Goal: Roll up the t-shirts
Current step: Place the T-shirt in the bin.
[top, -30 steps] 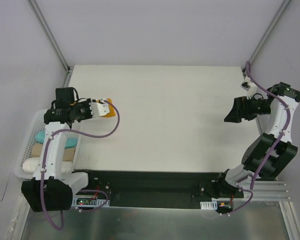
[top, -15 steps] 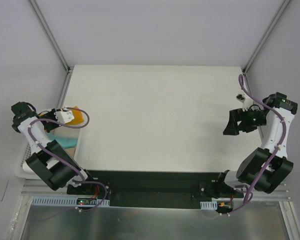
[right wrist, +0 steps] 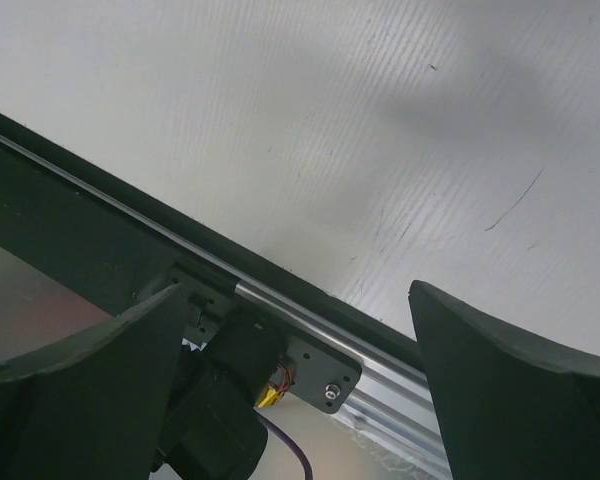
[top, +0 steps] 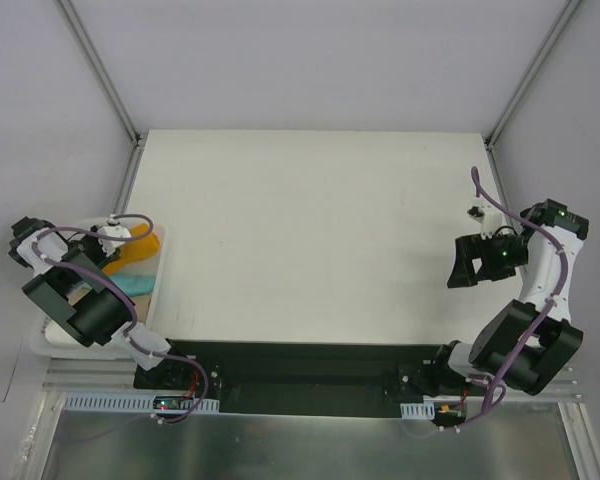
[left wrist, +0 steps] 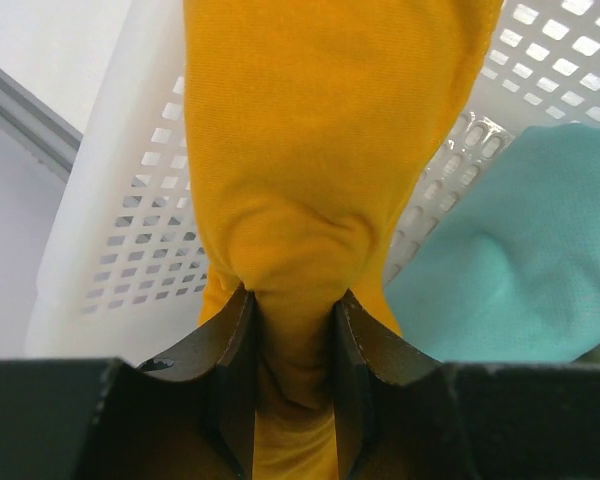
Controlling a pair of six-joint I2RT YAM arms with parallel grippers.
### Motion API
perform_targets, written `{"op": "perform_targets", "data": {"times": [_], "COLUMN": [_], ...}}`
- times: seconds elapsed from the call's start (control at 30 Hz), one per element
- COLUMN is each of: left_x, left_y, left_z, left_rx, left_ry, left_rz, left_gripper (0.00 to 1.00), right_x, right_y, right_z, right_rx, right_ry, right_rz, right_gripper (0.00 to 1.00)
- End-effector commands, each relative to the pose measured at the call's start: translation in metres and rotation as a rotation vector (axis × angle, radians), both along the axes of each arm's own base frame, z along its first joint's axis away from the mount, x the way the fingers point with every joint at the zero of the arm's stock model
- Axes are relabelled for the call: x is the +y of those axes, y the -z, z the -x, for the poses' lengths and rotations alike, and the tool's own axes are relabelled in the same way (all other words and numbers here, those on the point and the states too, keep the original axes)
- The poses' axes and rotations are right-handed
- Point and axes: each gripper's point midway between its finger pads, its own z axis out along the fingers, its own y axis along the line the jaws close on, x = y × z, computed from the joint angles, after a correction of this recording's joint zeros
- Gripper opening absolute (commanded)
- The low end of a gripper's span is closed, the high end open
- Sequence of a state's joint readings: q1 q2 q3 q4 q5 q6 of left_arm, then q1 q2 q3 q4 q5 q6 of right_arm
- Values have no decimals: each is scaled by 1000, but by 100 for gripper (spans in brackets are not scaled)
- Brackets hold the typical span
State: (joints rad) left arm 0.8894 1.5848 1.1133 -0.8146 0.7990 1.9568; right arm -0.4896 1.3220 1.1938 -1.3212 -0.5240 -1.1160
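Mustard-orange knit: the t-shirt [left wrist: 320, 150] is bunched into a thick fold and pinched between the two dark fingers of the left hand [left wrist: 293, 305]. The jaws stand narrow, with fabric filling the gap between them. From the grip the shirt stretches away over a white perforated basket [left wrist: 110, 250]. I cannot tell whether the far end rests on the basket or hangs free.

A teal cloth [left wrist: 520, 250] lies in the basket just beside the shirt.

Seen from above, the left arm is folded back over the basket, which sits off the left edge of the tabletop [top: 310, 230]. The orange fabric shows at the basket's far end, close to that edge. None of the shirt is on the tabletop.

The right hand [top: 465, 262] hovers over the tabletop's right side, well apart from the shirt. Its jaws are spread wide with nothing between them. Its wrist view shows the white tabletop, with a black strip [right wrist: 70, 215] and a metal rail [right wrist: 380, 375] at the near edge.
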Motion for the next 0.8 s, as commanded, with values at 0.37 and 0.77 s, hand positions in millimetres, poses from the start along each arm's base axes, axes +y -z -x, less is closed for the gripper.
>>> {"op": "perform_targets", "data": {"times": [0.37,0.77], "left_x": [-36,-64], "left_y": [11,57], "left_z": [-58,-37], "left_rx": [-319,-198], "left_ry": [725,824], "left_rz": [-524,-514], "left_gripper": [0,3], "right_x": [18,18], "right_y": [-12,-11], "right_z": [71,69], "right_rx": [257,263], "right_ry": [67,77], "right_rz": [-95,-114], "right_gripper": [96,96]}}
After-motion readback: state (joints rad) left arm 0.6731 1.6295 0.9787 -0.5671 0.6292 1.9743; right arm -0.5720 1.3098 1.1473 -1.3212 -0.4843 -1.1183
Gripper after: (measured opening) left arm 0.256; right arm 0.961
